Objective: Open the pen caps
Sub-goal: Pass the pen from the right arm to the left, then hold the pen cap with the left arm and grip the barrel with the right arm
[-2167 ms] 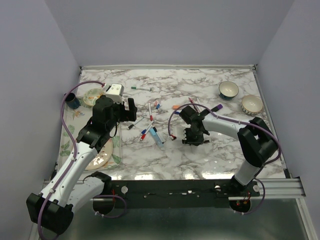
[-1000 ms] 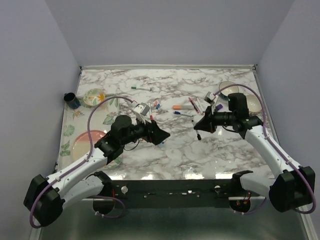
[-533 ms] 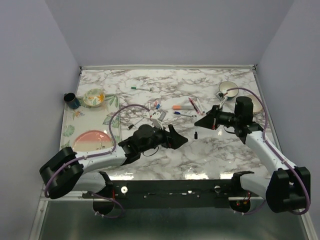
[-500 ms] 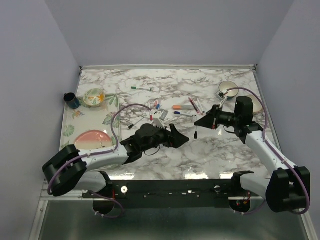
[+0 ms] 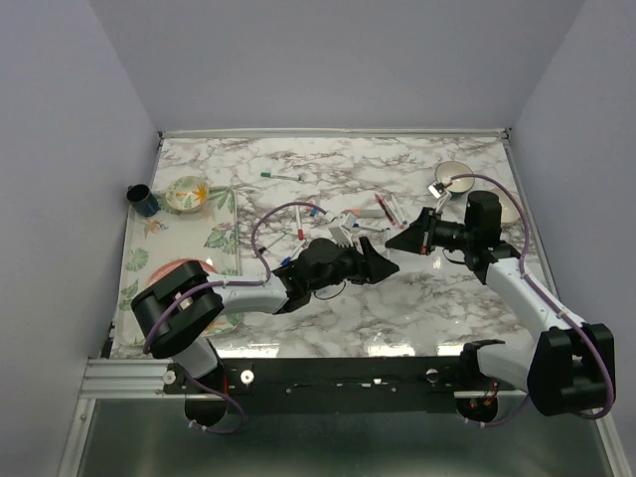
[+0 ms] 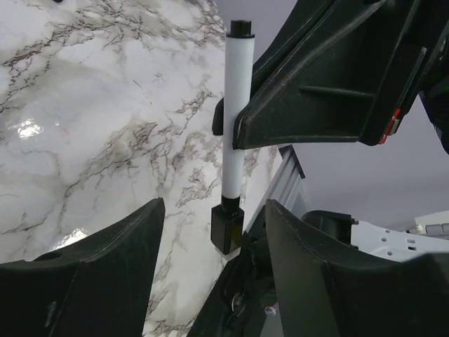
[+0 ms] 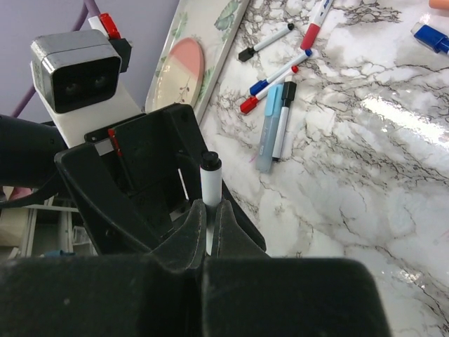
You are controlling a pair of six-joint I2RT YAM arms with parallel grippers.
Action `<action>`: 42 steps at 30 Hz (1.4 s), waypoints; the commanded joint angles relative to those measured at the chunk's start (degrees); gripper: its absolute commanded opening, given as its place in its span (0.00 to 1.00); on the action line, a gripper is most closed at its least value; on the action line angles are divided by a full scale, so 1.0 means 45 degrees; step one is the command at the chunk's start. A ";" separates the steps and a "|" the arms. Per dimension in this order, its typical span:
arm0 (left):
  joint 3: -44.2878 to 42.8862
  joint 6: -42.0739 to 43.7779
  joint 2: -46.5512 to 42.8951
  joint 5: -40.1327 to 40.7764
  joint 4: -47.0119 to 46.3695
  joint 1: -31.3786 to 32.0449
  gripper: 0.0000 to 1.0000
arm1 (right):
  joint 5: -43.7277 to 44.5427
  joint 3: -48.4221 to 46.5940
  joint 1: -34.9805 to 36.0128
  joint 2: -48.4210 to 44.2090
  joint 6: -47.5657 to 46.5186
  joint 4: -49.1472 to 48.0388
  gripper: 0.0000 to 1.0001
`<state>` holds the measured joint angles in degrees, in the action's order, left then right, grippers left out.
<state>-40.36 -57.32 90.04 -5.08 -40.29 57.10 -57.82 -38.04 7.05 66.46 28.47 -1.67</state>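
Starting at the left edge, a dark cup (image 5: pixel 142 200) stands at the far corner of the tray (image 5: pixel 231 260); whether it is on the tray or beside it cannot be told. The tray holds a floral bowl (image 5: pixel 185 193) and a pink plate (image 5: pixel 177 272), the plate partly hidden by the left arm. What lies in the cup or the floral bowl cannot be told. At far right a white-lined bowl (image 5: pixel 456 176) sits just behind the right arm. The right gripper (image 5: pixel 399 242) is clamped on a white pen (image 6: pixel 236 119), held off the table with the black cap (image 6: pixel 226 229) at its lower end. The left gripper (image 5: pixel 382 266) faces it with fingers (image 6: pixel 98 274) spread wide. From the left wrist, the cap shows in the gap between them, clear of both. Behind and left of the two grippers, loose pens (image 5: pixel 298 221) with red, blue and black caps lie scattered on the marble table (image 5: pixel 328 159). A green-capped pen (image 5: pixel 281 176) lies apart toward the far edge. Bare marble runs from the grippers to the near rail (image 5: pixel 397 363), and both side walls stand well apart.
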 commanded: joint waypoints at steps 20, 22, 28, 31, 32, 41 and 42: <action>-0.0485 0.2306 -0.1804 -0.1543 0.4517 -0.0208 0.00 | -0.1603 -0.2011 -0.0043 -0.0335 -0.9340 0.5068 0.73; -0.0290 0.2756 -0.2429 -0.1935 0.5413 -0.0306 0.00 | -0.1857 -0.2948 -0.0062 -0.0354 -1.3153 0.8099 0.77; 0.0003 0.3518 -0.3738 -0.3556 0.7466 -0.0404 0.00 | -0.1739 -0.2582 -0.0043 -0.1817 -1.8523 0.9938 0.80; 0.0062 0.3616 -0.3993 -0.4569 0.7898 -0.0443 0.00 | -0.1857 -0.2698 -0.0043 -0.2423 -2.2896 1.2162 0.81; 0.0062 0.3617 -0.4013 -0.4806 0.7938 -0.0443 0.00 | -0.1838 -0.2795 -0.0024 -0.2502 -2.3991 1.2768 0.82; -0.0328 0.3988 -0.3506 -0.6895 0.8270 -0.0463 0.00 | -0.0396 -0.3598 0.1594 -0.2912 -2.7187 1.4708 0.81; -0.0425 0.4065 -0.3370 -0.7014 0.8290 -0.0463 0.00 | 0.0168 -0.3481 0.2255 -0.2951 -2.6838 1.4301 0.81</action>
<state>-41.01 -41.28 73.28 -29.58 -4.93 55.20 -62.85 -52.82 10.61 54.24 -86.72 59.59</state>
